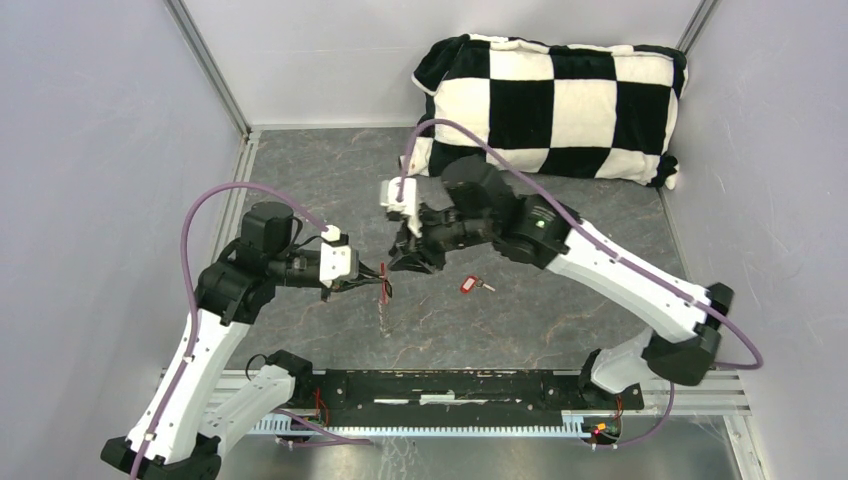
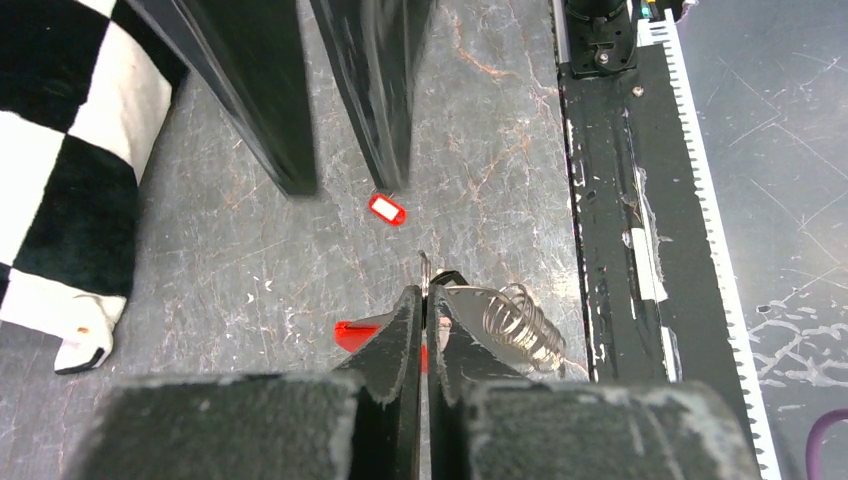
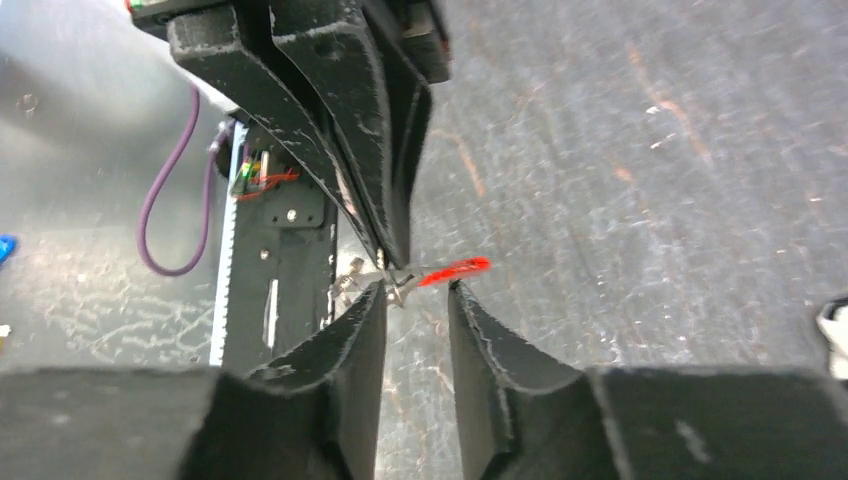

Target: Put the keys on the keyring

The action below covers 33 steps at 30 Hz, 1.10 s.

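Dark grey marbled tabletop (image 1: 560, 320) under my left hand (image 1: 372, 287) and my right hand (image 1: 408, 264). Pale grey wall panels (image 1: 90, 150) to either side and far ahead. Aluminium posts (image 1: 210, 65) in the far corners. Black-and-white checkered pillow (image 1: 550, 105) beyond my right hand, against the back wall. Black rail (image 1: 450, 390) behind both hands. Light soft, even.

Both arms are the same build: white plastic shells on the long links of the left arm (image 1: 190, 375) and right arm (image 1: 620, 272), chunky black housings at the joints, and a purple cable (image 1: 185, 245) looping off each one between wrist and base. The left one has a little green light (image 1: 541, 224) glowing on a black joint, and each wrist carries a small white block (image 1: 338, 262) right behind the claw. The left claw (image 2: 425, 300) and right claw (image 3: 415, 292) are both matte black wedge-shaped fingers, pretty scuffed, with whitish wear along the edges.
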Each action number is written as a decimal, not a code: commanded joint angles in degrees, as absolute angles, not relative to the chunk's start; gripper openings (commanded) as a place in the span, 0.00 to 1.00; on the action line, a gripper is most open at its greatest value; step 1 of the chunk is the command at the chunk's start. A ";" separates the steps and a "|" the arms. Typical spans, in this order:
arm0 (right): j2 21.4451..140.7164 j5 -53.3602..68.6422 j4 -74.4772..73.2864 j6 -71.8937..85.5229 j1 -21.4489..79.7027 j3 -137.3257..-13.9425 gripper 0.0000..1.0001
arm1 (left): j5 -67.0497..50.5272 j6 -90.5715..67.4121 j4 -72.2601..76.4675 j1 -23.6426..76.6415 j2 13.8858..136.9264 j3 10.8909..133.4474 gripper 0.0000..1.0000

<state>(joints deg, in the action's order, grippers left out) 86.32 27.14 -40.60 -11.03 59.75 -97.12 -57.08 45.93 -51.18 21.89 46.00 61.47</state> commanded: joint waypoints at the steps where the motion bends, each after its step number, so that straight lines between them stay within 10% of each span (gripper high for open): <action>1: 76.57 30.03 -25.76 -5.05 56.55 -88.78 0.39 | -58.77 48.51 -51.14 21.90 46.05 62.79 0.02; 16: 62.54 30.59 11.92 15.43 53.21 -57.66 0.58 | -60.43 14.10 -12.27 21.91 39.15 56.16 0.02; 33: 63.49 31.43 31.62 26.59 53.26 -53.47 0.61 | -60.79 4.82 0.37 21.96 38.75 54.58 0.02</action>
